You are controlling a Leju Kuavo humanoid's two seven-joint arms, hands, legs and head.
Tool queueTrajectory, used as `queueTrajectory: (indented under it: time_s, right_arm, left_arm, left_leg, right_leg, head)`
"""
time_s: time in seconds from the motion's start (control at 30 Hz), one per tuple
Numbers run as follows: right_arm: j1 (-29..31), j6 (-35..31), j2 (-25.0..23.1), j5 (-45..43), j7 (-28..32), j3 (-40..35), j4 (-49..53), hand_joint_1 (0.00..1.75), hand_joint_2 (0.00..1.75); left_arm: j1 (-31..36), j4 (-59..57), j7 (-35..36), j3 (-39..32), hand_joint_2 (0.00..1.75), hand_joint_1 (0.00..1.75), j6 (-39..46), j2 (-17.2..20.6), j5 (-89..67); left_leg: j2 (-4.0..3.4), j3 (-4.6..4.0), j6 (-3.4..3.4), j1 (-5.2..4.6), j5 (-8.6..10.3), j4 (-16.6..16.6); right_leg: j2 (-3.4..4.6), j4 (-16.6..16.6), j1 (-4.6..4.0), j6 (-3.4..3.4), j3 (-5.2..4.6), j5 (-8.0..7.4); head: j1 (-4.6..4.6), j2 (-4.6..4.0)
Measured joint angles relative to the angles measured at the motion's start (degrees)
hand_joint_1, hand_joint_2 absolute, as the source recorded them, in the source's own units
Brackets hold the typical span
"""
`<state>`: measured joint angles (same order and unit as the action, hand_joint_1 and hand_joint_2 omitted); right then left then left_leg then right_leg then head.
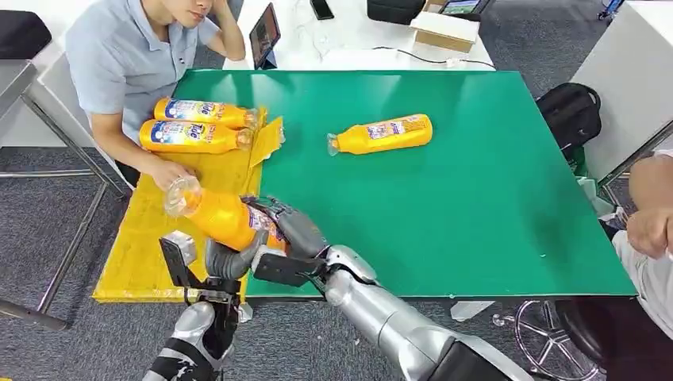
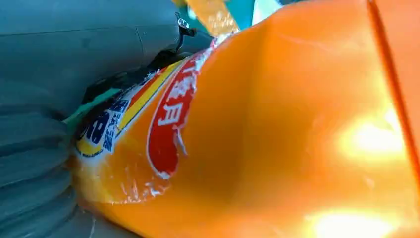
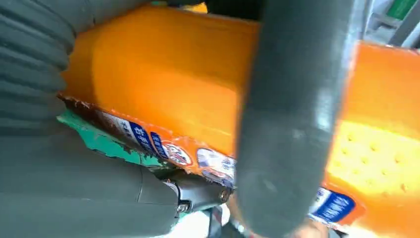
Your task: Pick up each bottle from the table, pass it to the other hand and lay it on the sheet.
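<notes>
While tilted, orange bottle (image 1: 218, 216) shows torn label.

Both arms raised from below, meeting low and left of centre. Right hand (image 1: 290, 226) open beside the orange bottle (image 1: 218, 214), letting go. Left hand (image 1: 226, 260) cupped beneath the bottle's body, fingers closed against it.

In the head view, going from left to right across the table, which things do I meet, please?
Yellow sheet with two bottles lying on it → bottle held by the left robot hand → bottle lying alone on the green table.
</notes>
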<state>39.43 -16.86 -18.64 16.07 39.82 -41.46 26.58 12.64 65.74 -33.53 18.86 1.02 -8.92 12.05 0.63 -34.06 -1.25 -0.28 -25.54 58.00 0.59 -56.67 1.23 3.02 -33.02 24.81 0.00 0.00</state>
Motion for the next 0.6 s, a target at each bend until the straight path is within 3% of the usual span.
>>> queueTrajectory:
  time_s: [0.3,0.5,0.6]
  right_arm:
    - [-0.74,-12.75,2.07,0.26,-0.07,-4.45,4.41,0.00,0.00]
    - [-1.23,-17.95,3.74,0.58,-0.46,-7.06,7.05,0.00,0.00]
    - [-2.74,-21.92,5.36,8.39,-0.85,-6.46,10.98,0.00,0.00]
  left_arm:
    - [1.53,-1.48,1.62,-1.24,1.75,1.75,-7.12,0.20,6.92]
    - [2.10,-1.86,1.53,-1.62,1.75,1.75,-6.99,0.22,7.95]
    - [2.23,-2.03,-1.01,-2.89,1.75,1.75,-1.57,0.22,6.37]
  left_leg:
    - [0.03,-0.01,0.00,0.00,0.00,0.00]
    - [0.11,-0.02,0.00,0.00,0.00,0.00]
    - [0.08,-0.03,0.00,0.00,0.00,0.00]
  right_leg:
    - [-0.01,0.00,0.00,0.00,0.01,0.00]
    - [-0.04,0.00,0.00,0.00,0.02,0.00]
    - [-0.01,-0.01,-0.01,0.00,0.02,0.00]
  head:
    - [0.00,0.00]
    - [0.00,0.00]
    - [0.04,0.00]
